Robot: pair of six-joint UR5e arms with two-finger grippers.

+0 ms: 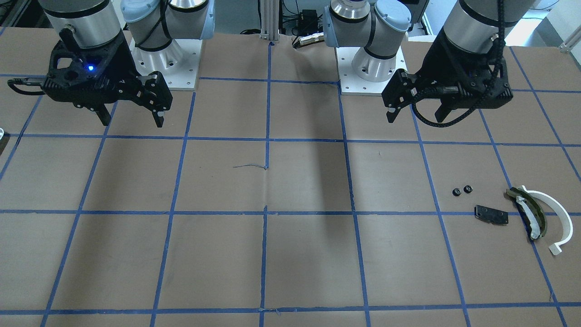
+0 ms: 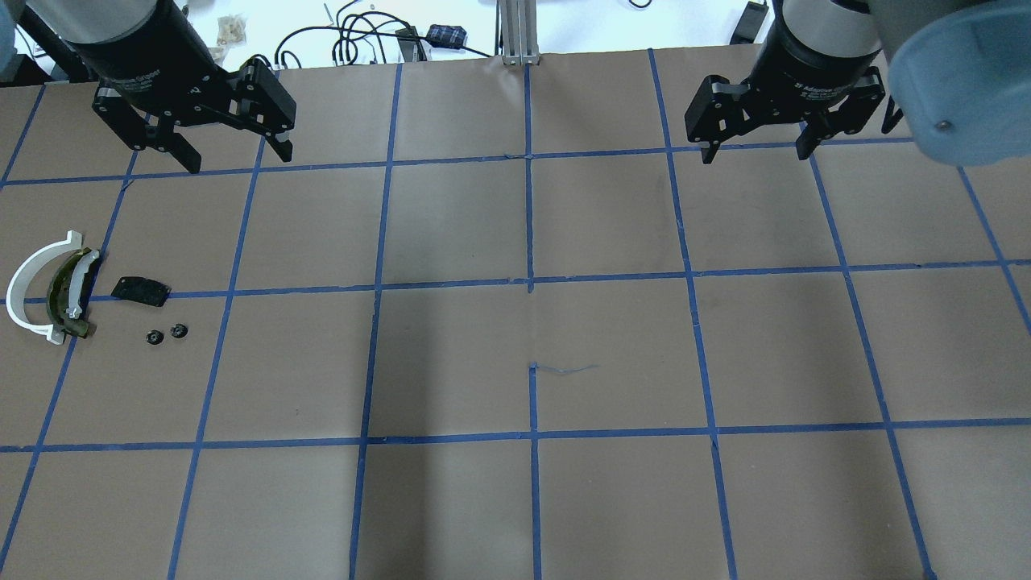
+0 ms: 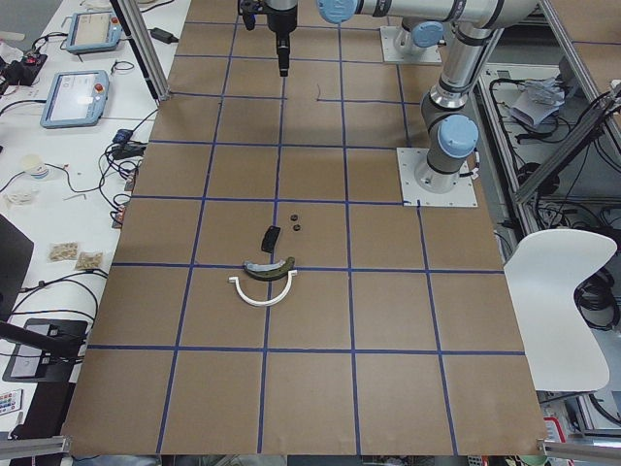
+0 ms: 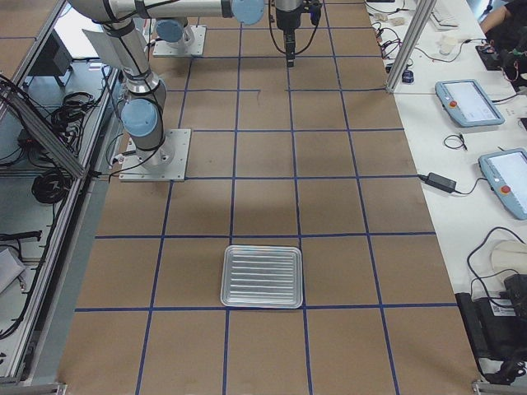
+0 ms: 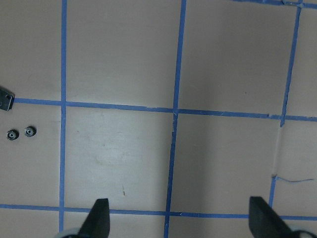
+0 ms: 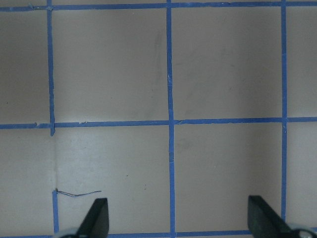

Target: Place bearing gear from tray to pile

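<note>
Two small black bearing gears point(image 1: 457, 191) point(image 1: 467, 189) lie on the brown table beside the pile; they also show in the overhead view point(image 2: 153, 337) and the left wrist view point(image 5: 30, 131). The pile holds a flat black plate point(image 1: 491, 214), a dark olive curved piece with white padding point(image 1: 529, 213) and a white arc point(image 1: 560, 215). The tray point(image 4: 263, 276) is silvery and ribbed, and nothing shows in it; only a sliver of it point(image 1: 1, 134) shows in the front-facing view. My left gripper point(image 2: 238, 159) hangs open and empty, high behind the pile. My right gripper point(image 2: 755, 153) is open and empty.
Blue tape lines divide the brown table cover into squares. The arm bases point(image 1: 165, 63) point(image 1: 372, 68) stand at the robot's side. Cables and tablets point(image 4: 469, 103) lie on the white bench beyond the far edge. A thin loose thread point(image 2: 564, 370) lies mid-table.
</note>
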